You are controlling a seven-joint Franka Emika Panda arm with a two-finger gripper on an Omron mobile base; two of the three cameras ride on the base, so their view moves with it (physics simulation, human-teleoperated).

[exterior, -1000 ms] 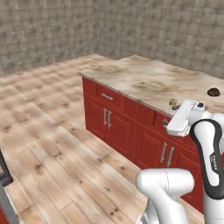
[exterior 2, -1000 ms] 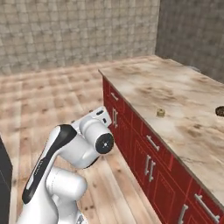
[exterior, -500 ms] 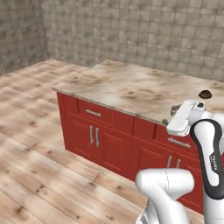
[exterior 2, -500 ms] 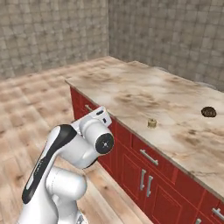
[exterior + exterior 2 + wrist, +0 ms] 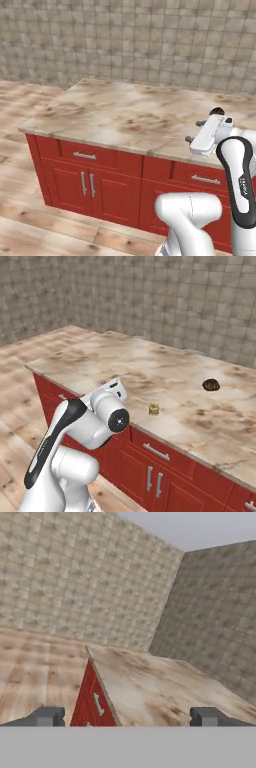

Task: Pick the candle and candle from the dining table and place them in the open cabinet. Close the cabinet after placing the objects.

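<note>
In the left base view, the dining table point(image 5: 115, 120) is seen over red drawer fronts point(image 5: 85, 156). In the right base view, a golden-tan candle point(image 5: 154, 409) stands near the table's front edge, with a dark candle point(image 5: 211, 385) well apart. In the hand view, the gripper point(image 5: 128, 716) is spread wide and empty above the table's corner.

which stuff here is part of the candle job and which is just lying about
Job:
squat golden-tan candle
dark brown round candle
dining table
gripper, open and empty

Lying about:
red drawer fronts
</note>
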